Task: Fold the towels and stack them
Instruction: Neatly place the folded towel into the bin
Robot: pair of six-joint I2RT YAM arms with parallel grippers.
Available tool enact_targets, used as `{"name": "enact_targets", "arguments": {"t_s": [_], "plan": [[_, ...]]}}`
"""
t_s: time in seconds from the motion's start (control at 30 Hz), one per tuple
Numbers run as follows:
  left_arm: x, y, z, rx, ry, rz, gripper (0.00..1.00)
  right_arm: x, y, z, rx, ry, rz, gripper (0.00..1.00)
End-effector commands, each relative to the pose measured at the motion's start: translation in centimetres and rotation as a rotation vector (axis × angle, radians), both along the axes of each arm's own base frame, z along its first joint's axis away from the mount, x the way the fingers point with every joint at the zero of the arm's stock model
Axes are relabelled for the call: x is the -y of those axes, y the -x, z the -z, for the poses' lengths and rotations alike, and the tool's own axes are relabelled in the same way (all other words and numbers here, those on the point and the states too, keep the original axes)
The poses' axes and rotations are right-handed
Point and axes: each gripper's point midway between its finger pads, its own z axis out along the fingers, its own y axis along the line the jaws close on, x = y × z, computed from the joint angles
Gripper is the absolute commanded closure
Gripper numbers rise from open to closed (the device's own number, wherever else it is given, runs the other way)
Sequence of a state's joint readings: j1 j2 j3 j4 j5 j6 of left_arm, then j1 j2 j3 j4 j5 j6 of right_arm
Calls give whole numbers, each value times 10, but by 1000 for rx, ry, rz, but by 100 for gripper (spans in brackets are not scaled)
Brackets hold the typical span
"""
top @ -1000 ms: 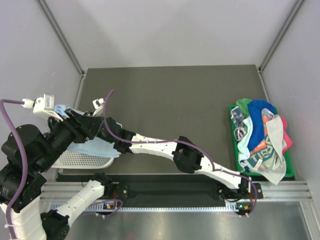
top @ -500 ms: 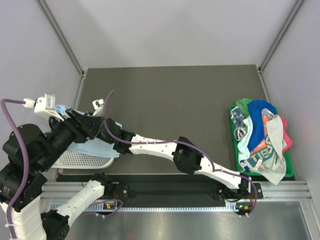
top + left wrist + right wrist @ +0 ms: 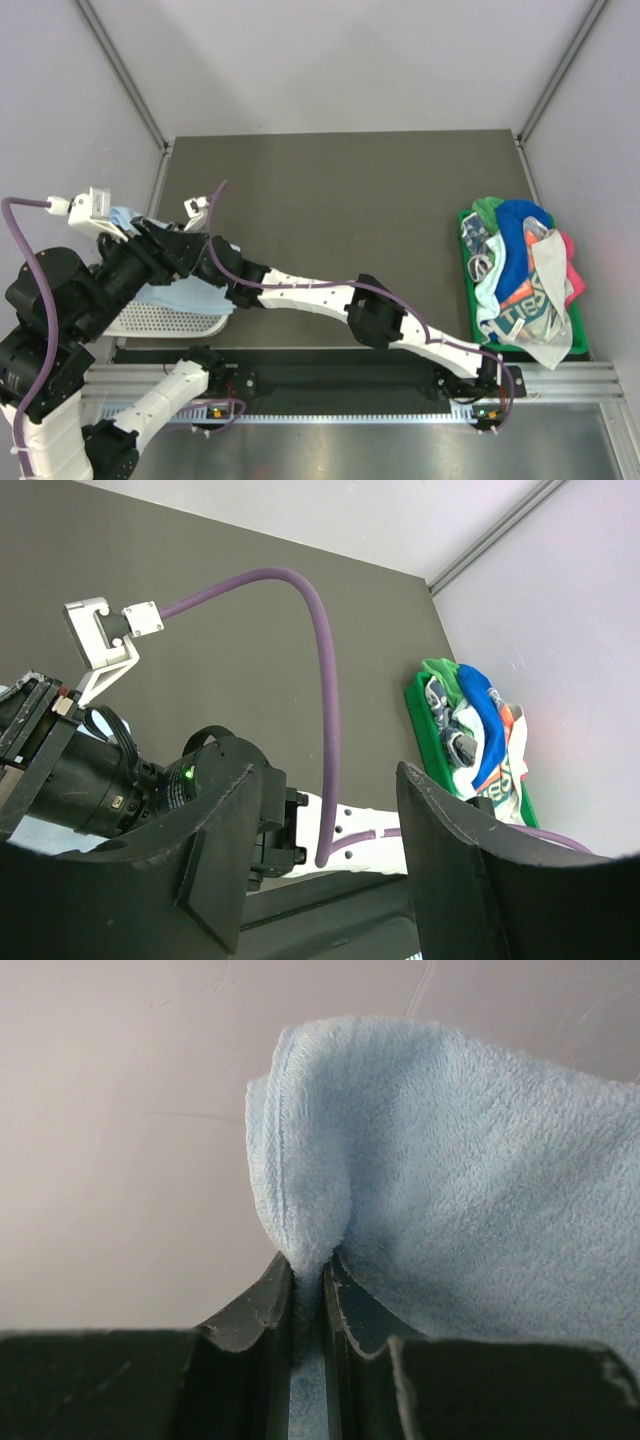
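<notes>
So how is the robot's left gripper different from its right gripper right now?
The left gripper stands partly open, while the right gripper is pinched shut. The left gripper holds nothing, but the right gripper grips a fold of the pale blue towel. Both are black.

no words, numbers or brand marks can be read in any view. the white towel (image 3: 522, 305) in the green tray (image 3: 466, 275) at the desk's right edge carries teal and orange print that may be lettering, but it is crumpled and too small to make out.
</notes>
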State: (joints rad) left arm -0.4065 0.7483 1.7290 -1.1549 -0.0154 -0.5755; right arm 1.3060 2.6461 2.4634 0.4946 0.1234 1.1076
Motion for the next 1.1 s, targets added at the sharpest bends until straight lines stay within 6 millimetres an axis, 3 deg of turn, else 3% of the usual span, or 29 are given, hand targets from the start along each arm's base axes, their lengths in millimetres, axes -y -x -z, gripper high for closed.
{"name": "enact_targets", "arguments": {"t_s": [0.0,0.27,0.63,1.07], "plan": [[2,-5,-14,55,20,-1,39,17,17,-75,53,-166,1,100],[2,-6,-13,52,17,-2,39,16,19,-74,35,-163,-1,100],[1,-9,-6,40,-3,-11,39,6,14,-42,7,-113,3,100],[0,-10,-4,38,-17,-10,39,25,7,-59,101,-85,75,100]]}}
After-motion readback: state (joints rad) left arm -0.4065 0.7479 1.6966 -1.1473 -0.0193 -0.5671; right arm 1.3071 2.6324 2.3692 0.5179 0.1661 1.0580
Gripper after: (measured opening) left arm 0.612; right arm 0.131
